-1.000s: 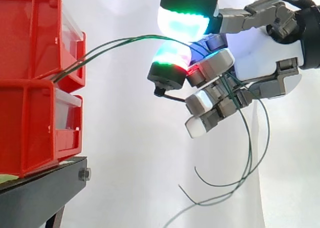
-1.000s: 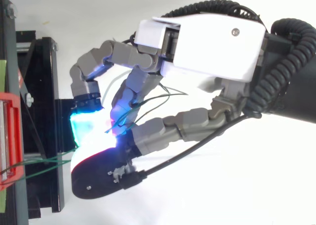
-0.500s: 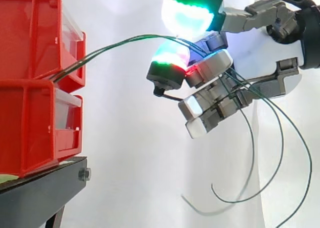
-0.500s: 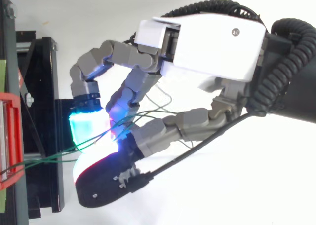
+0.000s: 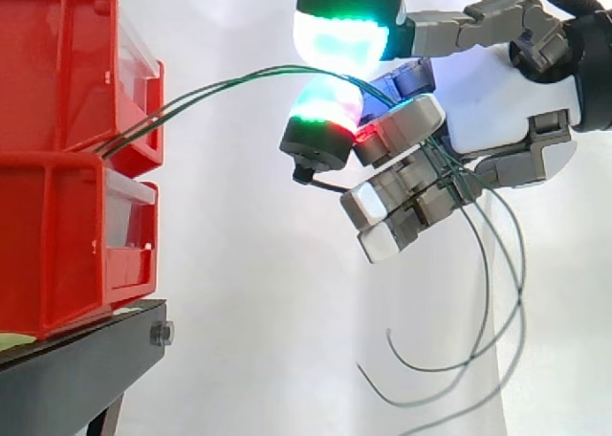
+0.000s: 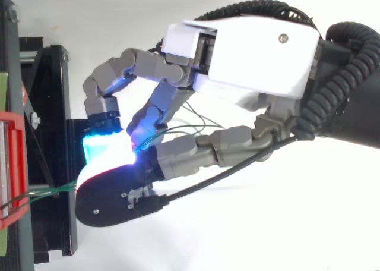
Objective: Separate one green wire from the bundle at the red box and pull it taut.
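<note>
Where they leave the bottom front edge of the upper red box [image 5: 67,63], the green wires [image 5: 191,93] rise together in a shallow bow, not a straight line, and run right into the hand [image 5: 507,101]. They pass between two glowing pads [image 5: 339,39], one above and one below, and then thread through the curled fingers [image 5: 411,183], which close around the bunch. I cannot tell whether one wire is split from the others. Past the fingers, the loose ends hang down in wide curls. The upper box sits on a second red box [image 5: 57,235], which rests on a black stand [image 5: 76,379]. From above, the wires [image 6: 50,191] cross the stand and run under a dark fingertip.
</note>
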`<state>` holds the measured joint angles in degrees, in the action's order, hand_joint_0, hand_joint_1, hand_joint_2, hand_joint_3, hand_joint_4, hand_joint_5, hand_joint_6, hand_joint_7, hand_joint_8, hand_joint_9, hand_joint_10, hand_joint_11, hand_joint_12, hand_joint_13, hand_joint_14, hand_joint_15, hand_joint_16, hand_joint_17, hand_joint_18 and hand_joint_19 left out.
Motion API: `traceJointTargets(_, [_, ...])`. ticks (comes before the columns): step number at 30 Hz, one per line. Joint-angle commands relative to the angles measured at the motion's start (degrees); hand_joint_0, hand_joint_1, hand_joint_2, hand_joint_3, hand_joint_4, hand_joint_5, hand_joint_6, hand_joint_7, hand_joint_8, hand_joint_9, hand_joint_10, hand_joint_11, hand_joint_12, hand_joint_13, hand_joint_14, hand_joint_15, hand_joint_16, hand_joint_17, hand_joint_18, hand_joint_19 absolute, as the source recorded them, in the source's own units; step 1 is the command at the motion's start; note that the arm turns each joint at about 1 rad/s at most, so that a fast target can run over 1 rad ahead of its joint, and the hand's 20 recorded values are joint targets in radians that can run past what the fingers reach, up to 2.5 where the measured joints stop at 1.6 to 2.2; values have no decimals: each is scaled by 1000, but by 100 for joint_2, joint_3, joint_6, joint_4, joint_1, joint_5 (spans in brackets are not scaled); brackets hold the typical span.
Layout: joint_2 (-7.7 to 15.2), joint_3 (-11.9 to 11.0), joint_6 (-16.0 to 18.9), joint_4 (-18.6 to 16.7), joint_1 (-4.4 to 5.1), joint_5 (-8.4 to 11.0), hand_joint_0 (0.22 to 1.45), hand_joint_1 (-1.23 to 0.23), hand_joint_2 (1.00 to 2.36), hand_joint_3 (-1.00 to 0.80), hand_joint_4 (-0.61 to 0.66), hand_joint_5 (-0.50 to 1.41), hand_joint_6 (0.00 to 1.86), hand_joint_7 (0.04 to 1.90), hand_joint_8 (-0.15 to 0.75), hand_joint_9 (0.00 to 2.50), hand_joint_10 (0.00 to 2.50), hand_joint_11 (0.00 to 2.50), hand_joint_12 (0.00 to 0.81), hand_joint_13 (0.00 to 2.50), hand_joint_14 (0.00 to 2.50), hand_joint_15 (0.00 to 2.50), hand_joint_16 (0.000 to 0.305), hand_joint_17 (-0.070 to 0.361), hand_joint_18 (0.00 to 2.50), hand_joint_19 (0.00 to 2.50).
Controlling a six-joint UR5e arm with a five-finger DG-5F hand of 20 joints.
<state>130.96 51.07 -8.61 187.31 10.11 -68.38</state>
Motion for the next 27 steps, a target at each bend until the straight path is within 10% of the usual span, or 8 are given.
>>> traceJointTargets(1, [0, 0, 0, -1, 0, 0, 587, -701, 1022, -153, 178, -170, 870, 1311, 324, 1175, 8, 1791, 438, 862, 23, 756, 59, 134, 807, 522])
traceJointTargets(27, [0, 0, 9, -1, 0, 0, 704, -901, 1006, -427, 161, -192, 886, 1243, 323, 1117, 6, 1778, 416, 840, 25, 725, 58, 130, 800, 446])
